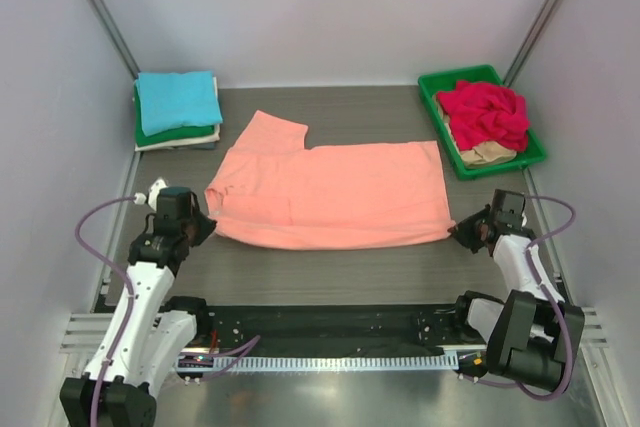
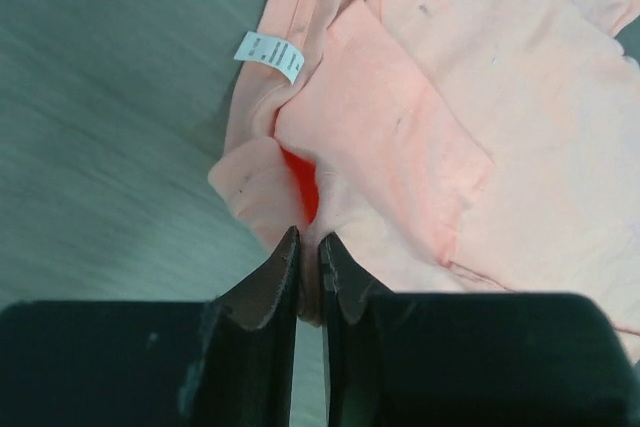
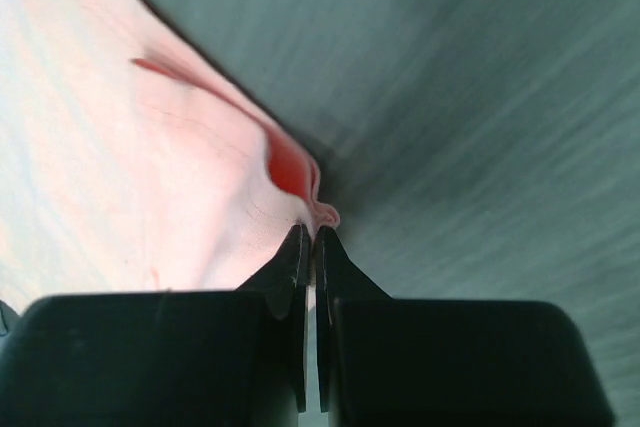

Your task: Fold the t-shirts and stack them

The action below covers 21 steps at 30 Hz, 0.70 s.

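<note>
The salmon-orange t-shirt (image 1: 330, 192) lies folded lengthwise across the middle of the table, one sleeve pointing to the far left. My left gripper (image 1: 203, 224) is opening at its near-left corner; the left wrist view shows the cloth (image 2: 400, 137) between the fingers (image 2: 265, 287), with a white label (image 2: 270, 53) near the collar. My right gripper (image 1: 462, 231) is shut on the near-right corner; in the right wrist view the cloth (image 3: 150, 167) bunches at the fingertips (image 3: 290, 257). A stack of folded t-shirts (image 1: 178, 107), turquoise on top, sits at the far left.
A green tray (image 1: 529, 136) at the far right holds a crumpled red t-shirt (image 1: 486, 112) and a beige one (image 1: 488, 154). Grey walls close in both sides and the back. The arm bases and a black rail lie along the near edge.
</note>
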{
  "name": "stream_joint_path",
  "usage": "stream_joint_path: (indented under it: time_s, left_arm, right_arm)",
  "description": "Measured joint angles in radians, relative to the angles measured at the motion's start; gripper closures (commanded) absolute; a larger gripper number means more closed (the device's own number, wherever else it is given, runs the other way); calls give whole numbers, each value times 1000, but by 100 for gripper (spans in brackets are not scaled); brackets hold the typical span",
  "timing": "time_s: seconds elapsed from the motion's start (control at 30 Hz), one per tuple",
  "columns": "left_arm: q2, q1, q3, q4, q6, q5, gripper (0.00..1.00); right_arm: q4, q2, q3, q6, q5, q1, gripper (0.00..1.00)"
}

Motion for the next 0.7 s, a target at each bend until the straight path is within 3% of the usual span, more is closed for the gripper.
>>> stream_joint_path:
  time_s: [0.17,0.3,0.4,0.43,0.47,0.57,0.7]
  left_arm:
    - [-95,1,-34,-90,-53,9,68]
    - [-173,1,-24,-147,-93,31,60]
    - [-229,1,13,-227,-106,50,46]
    - [-248,1,26,-251,-113,52,43]
    - [-269,1,40,-275,-114,53,36]
    - [-331,1,85,-316,-96,61,35]
    - [-266,1,139,-282,-31,94,35]
  right_arm:
    - [-73,-63,-37,-3,-31,-13,93]
    - [-114,-148,-37,-18,-54,-35,87]
    - [-164,-205,-35,-35,-69,-68,57]
    - [-183,-217,-33,-41,-72,-79,43]
    - [-201,-229,-29,-50,-76,-89,22]
    - [-241,-250,-15,-66,-84,-108,10]
    - [-272,-267,18,-69,-87,-110,9]
